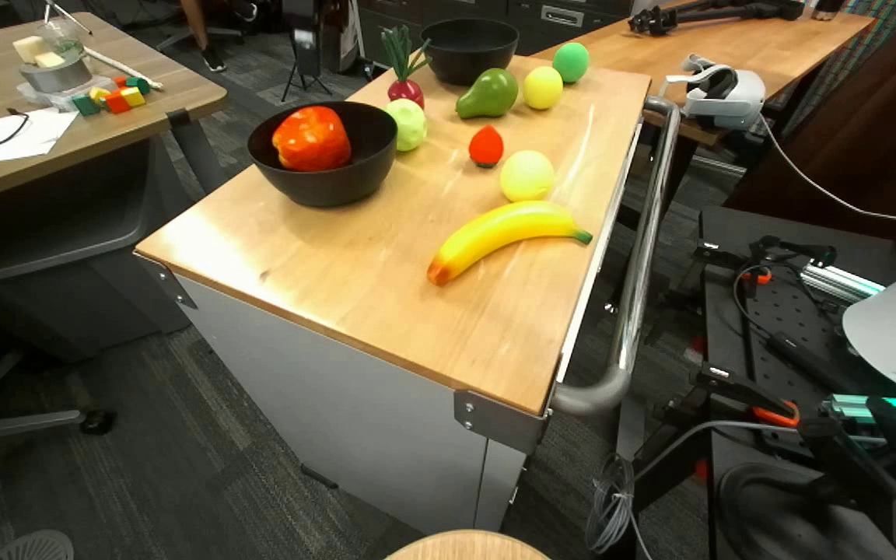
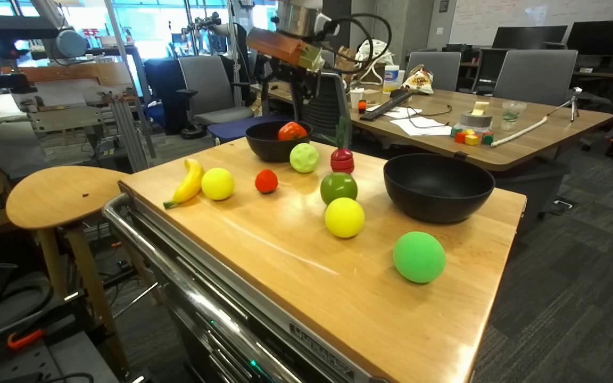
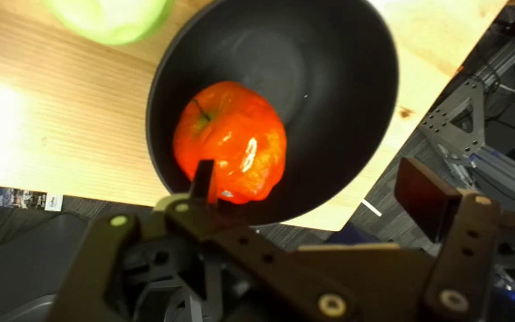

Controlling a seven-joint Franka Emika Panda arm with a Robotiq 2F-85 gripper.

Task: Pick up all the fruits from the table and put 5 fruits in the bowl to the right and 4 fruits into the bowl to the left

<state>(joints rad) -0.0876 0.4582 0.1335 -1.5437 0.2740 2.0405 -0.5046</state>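
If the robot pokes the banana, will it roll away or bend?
The banana probably won't roll far: it's long and curved, so it may just rock or spin round. Its colour looks very even, like a toy's, so I'd guess it's stiff and won't bend much. Its skin looks smooth, so it could slip a little, too.

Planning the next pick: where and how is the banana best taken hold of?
I'd probably grip the banana around its middle, lowering the gripper from above to close across its width, since it lies long and curved on the table. A yellow ball sits close to its outer curve, so shifting slightly toward the banana's brownish tip may give more room.
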